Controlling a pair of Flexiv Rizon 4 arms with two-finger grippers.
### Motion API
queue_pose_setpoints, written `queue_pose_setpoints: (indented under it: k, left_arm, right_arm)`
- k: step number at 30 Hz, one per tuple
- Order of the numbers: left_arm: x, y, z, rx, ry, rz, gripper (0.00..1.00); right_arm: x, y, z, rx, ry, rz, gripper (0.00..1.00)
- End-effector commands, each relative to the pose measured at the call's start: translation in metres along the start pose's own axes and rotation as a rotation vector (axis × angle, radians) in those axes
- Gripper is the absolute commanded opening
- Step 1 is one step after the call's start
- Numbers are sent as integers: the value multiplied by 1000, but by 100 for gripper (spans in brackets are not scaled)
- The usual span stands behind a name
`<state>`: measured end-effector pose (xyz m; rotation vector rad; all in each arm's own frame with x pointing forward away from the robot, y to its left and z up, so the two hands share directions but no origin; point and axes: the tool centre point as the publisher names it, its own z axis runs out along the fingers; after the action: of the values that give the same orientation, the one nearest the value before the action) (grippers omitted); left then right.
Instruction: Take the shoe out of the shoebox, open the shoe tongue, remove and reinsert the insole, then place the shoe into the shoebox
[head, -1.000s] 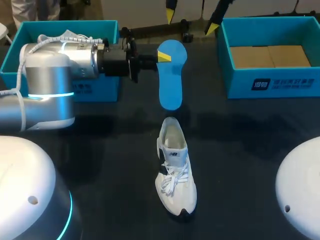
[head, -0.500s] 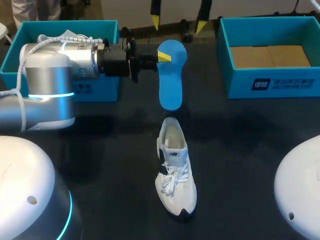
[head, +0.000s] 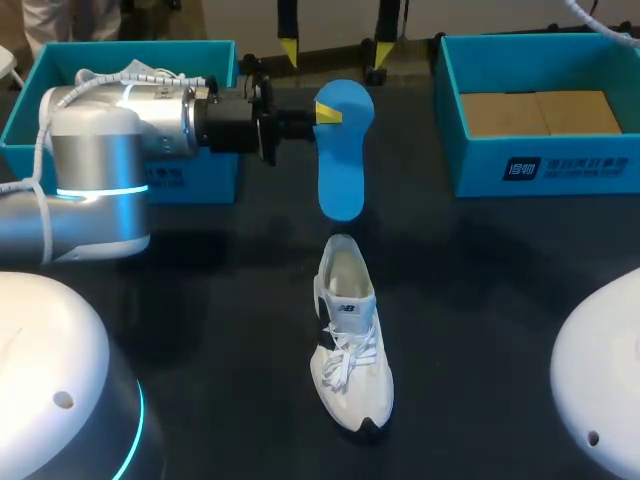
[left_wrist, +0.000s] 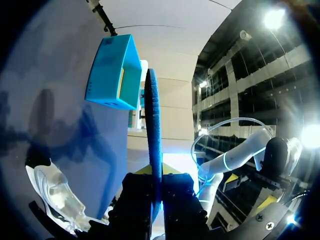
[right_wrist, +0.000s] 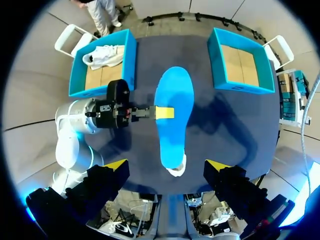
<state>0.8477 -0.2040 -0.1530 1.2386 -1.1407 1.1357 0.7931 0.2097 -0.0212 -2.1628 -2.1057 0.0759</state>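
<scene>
Left shoebox (head: 30, 90): sat at the table's far left corner, a second white shoe (head: 135, 72) lying inside; judged out of play for this step.
Left gripper (head: 327, 112): reached in sideways from the left and pinched narrowly on the insole, one fingertip on each face; seemingly done so as to hold it clear of the table.
Insole (head: 340, 160): blue, held in the air by its toe end and seen edge-on in the left wrist view; hung with its heel end above and just behind the shoe's opening, apart from it, probably lined up for going back in.
Shoe (head: 350, 340): white, upright on its sole in the middle of the table, heel toward the insole, laces loose and mouth gaping; out of the box, insole not yet back inside.
Right gripper (head: 336, 50): poised high above the far edge, fingers spread wide, holding nothing; looked straight down on insole and shoe, likely ready to help.
Right shoebox (head: 545, 170): far right, only a cardboard floor showing; well apart from the shoe.
Surface: dark table (head: 500, 290), slightly glossy.
Room: open floor on both sides of the shoe, judged ample for either arm.
</scene>
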Motion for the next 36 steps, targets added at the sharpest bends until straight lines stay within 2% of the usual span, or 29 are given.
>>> queue_pose_setpoints:
  k: [1,6,7,15,17,20,30,36]
  left_arm:
    - [0,0,-1,-2,-2,0,0]
    - [0,0,-1,-2,-2,0,0]
    - [0,0,-1,-2,-2,0,0]
    - [0,0,-1,-2,-2,0,0]
    - [0,0,-1,-2,-2,0,0]
    - [0,0,-1,-2,-2,0,0]
    - [0,0,-1,-2,-2,0,0]
    - [0,0,-1,-2,-2,0,0]
  right_arm:
    - [3,-1,3,-8,15,-9,100]
    - [5,-5,5,-48,141,-81,100]
    - [3,-4,5,-57,211,-108,100]
    - [-26,2,4,-37,410,-95,100]
    - [-38,3,5,-27,496,-82,100]
    - [-52,5,9,-6,604,-66,100]
    - [-80,12,30,28,914,-108,100]
    - [-96,12,40,38,1009,-120,100]
